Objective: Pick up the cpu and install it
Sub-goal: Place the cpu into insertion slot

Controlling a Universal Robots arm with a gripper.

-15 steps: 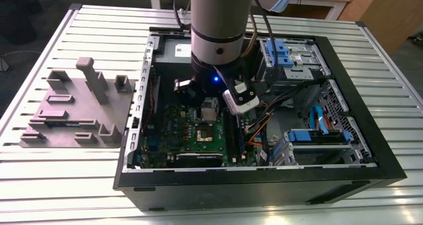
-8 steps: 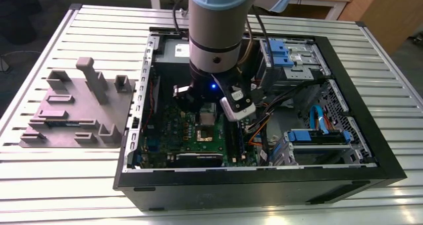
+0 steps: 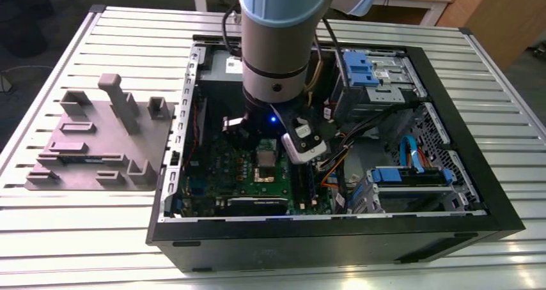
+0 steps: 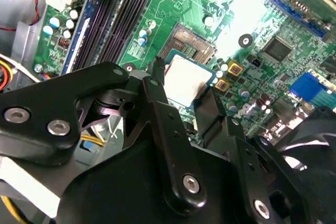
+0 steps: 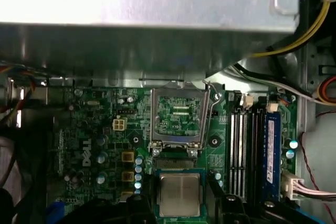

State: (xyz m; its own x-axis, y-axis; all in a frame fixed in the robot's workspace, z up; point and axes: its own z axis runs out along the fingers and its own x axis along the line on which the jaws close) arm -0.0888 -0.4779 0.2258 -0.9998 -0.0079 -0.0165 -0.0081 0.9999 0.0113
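Note:
The cpu (image 4: 185,80) is a flat square chip with a silvery top, and my gripper (image 4: 182,88) is shut on it, one black finger (image 4: 156,80) at each of two opposite edges. It hangs just over the green motherboard (image 4: 252,19), beside the open socket (image 4: 190,45) and partly covering it. In the first wrist view the cpu (image 5: 179,194) sits between the fingers (image 5: 216,199), with the upright silver socket frame (image 5: 178,115) just beyond it. In the exterior view my arm (image 3: 275,60) reaches down into the open computer case (image 3: 444,194) over the socket area (image 3: 266,170).
The grey metal power supply box (image 5: 147,3) overhangs the board behind the socket frame. Memory slots (image 5: 241,145) run alongside the socket. Blue drive cages (image 3: 375,73) and loose cables (image 3: 341,156) crowd the case on the exterior view's right. A grey parts fixture (image 3: 102,143) lies on the slatted table.

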